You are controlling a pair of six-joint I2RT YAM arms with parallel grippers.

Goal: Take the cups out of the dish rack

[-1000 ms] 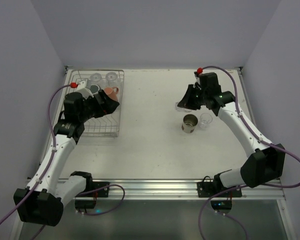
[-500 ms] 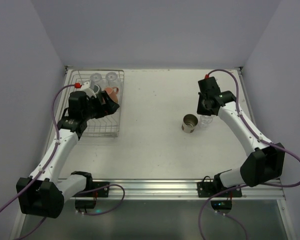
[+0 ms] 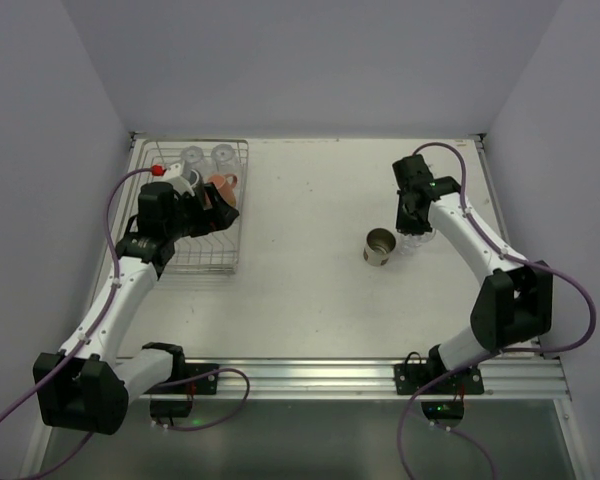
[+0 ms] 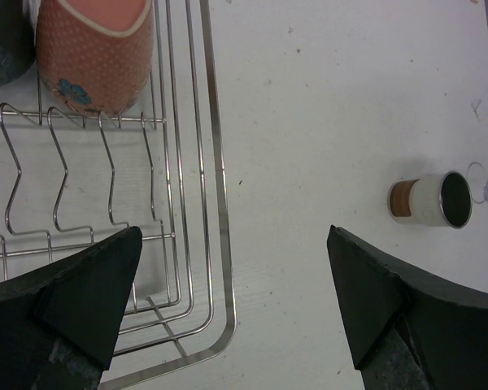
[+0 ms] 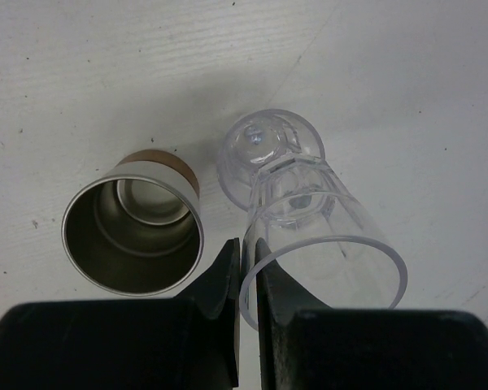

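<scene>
The right fingers [image 5: 224, 276] are pinching the rim wall of an empty glass [image 5: 309, 211], one finger inside and one outside. The glass is still held above the tabletop [image 3: 310, 290], its base over another glass just beside the tan cup [image 5: 134, 236] at its 3 o'clock. The tan cup is empty too. To release well, set the glass down first, spread the fingers, then lift straight up so the rim isn't dragged toward the cup.

The left fingers [image 4: 89, 280] are spread wide over the rack [image 4: 215, 203] at the tabletop's 10 o'clock. The rack holds a pink mug [image 4: 93, 49], a green mug [image 4: 4, 49] and two glasses at its 12 o'clock end.
</scene>
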